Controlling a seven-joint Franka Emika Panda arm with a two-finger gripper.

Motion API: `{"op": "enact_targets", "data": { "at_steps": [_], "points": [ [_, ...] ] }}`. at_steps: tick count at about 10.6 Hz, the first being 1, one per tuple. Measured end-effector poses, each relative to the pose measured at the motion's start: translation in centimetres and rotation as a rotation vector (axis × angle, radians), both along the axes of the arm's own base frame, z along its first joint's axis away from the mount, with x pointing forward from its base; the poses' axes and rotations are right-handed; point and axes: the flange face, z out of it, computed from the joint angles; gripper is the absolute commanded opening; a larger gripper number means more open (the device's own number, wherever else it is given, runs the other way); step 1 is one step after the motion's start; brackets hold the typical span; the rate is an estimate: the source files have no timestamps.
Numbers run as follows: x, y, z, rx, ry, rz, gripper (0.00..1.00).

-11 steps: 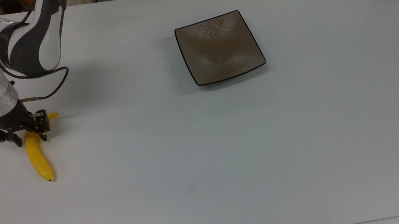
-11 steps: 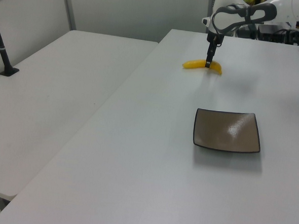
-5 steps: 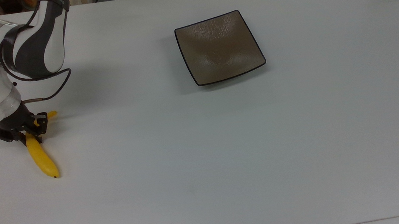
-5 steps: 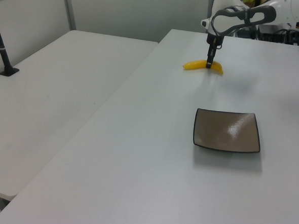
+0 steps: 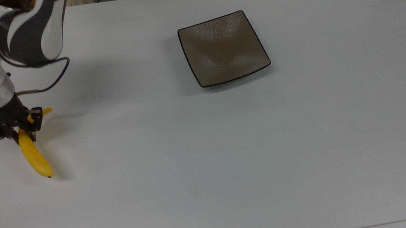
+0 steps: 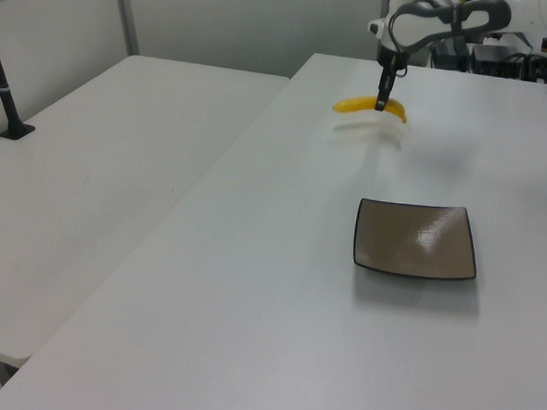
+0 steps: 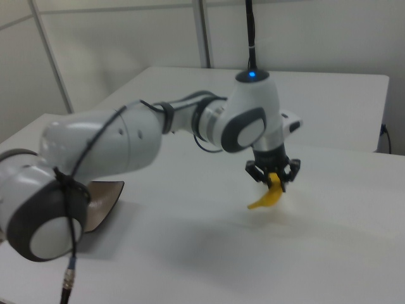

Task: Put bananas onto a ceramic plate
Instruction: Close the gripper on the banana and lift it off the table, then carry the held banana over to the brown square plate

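So the black two-finger gripper (image 5: 23, 127) is clamped on the smooth bright-yellow curved banana (image 5: 35, 159), grabbing it closer to the stem end than the middle. In the top view the stem pokes out past the fingers toward the upper right, and the longer part of the fruit sticks out below the gripper, ending in a tiny dark tip. The left view has the gripper (image 6: 381, 104) coming straight down onto the banana (image 6: 368, 106), and you can see a pale shadow on the white counter (image 6: 278, 289) under the fruit, apart from it, so it's hanging in the air and not resting on anything. The right view backs that up: the banana (image 7: 266, 198) dangles tilted from the gripper (image 7: 273, 178), with its low end clear of the surface.

The square glossy brown-grey ceramic plate with a thin black rim (image 5: 223, 47) sits well apart from the banana, off toward the top view's right and a bit higher in the picture. Nothing is on it. In the left view the plate (image 6: 415, 239) is nearer the camera than the gripper.

Count: one banana, one plate, one gripper.
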Motion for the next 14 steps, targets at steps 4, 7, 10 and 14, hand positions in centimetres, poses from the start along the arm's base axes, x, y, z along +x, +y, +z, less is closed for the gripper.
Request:
{"op": "enact_targets", "data": {
  "at_steps": [4,7,10,14],
  "points": [
    [-4.1,6.3,10.6,0.077,0.104,0.053,0.0],
    [-7.7,15.2,15.7,0.118,0.255,0.142,0.0],
    [-12.3,23.4,16.8,0.125,0.376,0.097,0.0],
    [-15.1,32.4,14.0,0.081,0.478,-0.166,0.01]
  ]
}}
